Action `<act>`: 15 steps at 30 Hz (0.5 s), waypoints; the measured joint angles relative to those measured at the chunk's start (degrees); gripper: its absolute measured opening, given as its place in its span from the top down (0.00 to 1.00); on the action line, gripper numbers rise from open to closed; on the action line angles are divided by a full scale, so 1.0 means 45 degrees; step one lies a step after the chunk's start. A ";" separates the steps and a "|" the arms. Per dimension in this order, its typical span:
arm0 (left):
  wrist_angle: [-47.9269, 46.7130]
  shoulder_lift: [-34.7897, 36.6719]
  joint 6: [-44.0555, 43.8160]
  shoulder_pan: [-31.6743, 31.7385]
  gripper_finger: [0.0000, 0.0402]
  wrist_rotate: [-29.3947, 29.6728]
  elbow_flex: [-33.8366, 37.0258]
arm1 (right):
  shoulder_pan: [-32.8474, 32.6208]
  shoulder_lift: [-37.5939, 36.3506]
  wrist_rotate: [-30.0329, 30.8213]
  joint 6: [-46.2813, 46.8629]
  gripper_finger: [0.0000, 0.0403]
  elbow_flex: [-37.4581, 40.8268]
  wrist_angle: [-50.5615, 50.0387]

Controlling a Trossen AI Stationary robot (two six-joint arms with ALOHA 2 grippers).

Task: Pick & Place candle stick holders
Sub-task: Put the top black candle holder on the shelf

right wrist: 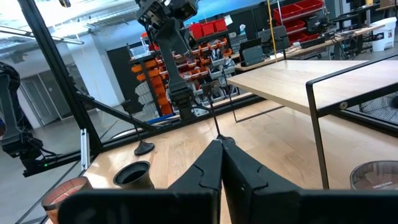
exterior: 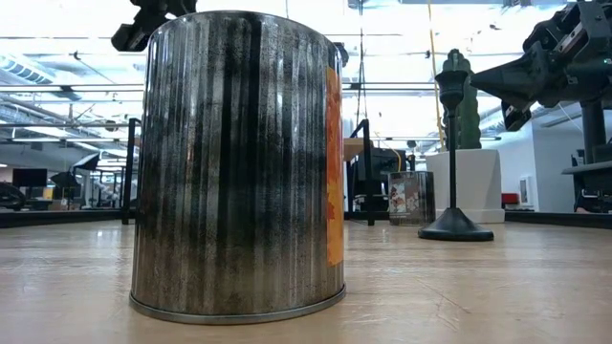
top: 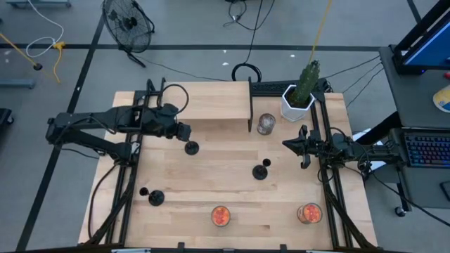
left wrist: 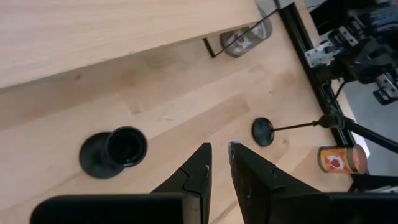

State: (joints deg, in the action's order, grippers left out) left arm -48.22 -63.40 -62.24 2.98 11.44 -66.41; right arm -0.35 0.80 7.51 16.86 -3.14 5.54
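Observation:
Three black candle stick holders stand upright on their disc bases on the wooden table: one (top: 191, 148) near the far left, one (top: 261, 171) in the middle, one (top: 156, 198) at the near left. My left gripper (top: 184, 131) hovers just beyond the far-left holder (left wrist: 115, 151), pointing slantwise down. Its fingers (left wrist: 221, 165) stand a narrow gap apart with nothing between them. My right gripper (right wrist: 221, 146) waits shut at the table's right edge (top: 304, 146), touching nothing.
A raised wooden shelf (top: 204, 102) on a black frame spans the far side, with a clear glass jar (top: 266, 124) beside it. Two orange-filled jars (top: 221, 216) (top: 309, 212) stand near the front edge. A potted cactus (top: 301, 91) stands at the far right.

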 joint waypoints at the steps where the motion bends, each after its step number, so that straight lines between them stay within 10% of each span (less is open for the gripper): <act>1: -0.0060 0.0000 -0.0072 0.0000 0.84 0.0000 0.0000 | -0.0001 0.0000 0.0000 0.0000 1.00 -0.0001 0.0001; 15: -0.3749 -0.1994 -0.0238 0.0272 0.84 0.0015 -0.2467 | 0.0000 0.0000 0.0012 -0.0005 1.00 -0.0003 -0.0006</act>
State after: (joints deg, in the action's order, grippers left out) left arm -65.10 -72.37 -63.31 4.21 11.51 -77.51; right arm -0.36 0.80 7.56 16.84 -3.15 5.51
